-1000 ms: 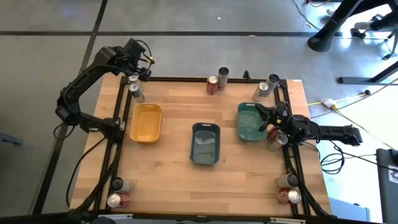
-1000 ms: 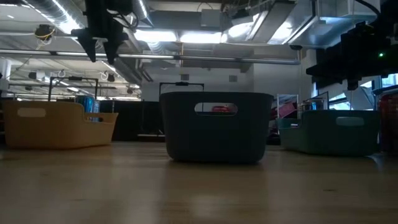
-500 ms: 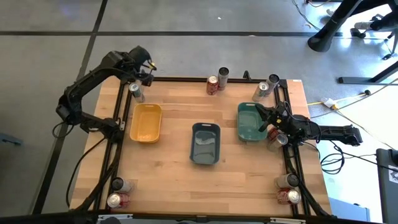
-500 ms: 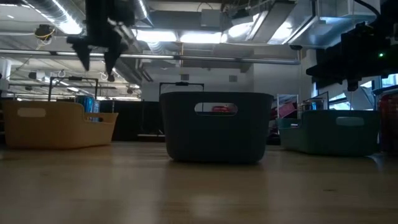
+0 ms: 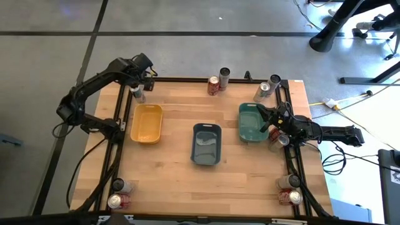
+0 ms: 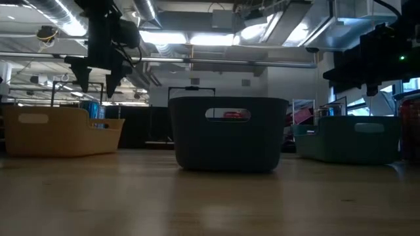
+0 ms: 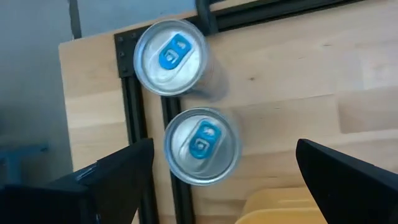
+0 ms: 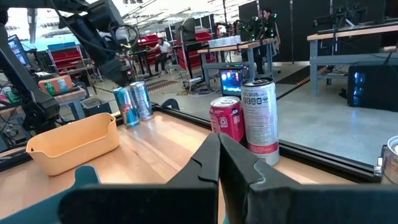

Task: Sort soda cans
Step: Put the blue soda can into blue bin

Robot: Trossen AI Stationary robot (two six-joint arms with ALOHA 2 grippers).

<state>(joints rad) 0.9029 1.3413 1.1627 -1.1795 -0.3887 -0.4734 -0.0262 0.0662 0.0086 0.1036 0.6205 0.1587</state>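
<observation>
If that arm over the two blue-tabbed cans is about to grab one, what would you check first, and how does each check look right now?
1. Left end effector open: ok, its dark fingers stand wide apart.
2. Nearer silver can with blue tab lies between the fingers: ok.
3. That can upright: ok, its top faces the wrist camera.
4. Room beside it: not ok, the second silver blue-tabbed can stands very close; touching or not, cannot tell.
5. Yellow plastic tray free to receive a can: ok, nothing shows inside from above.
6. Right end effector out of the way: ok, shut, over the teal plastic tray on the far side.
</observation>
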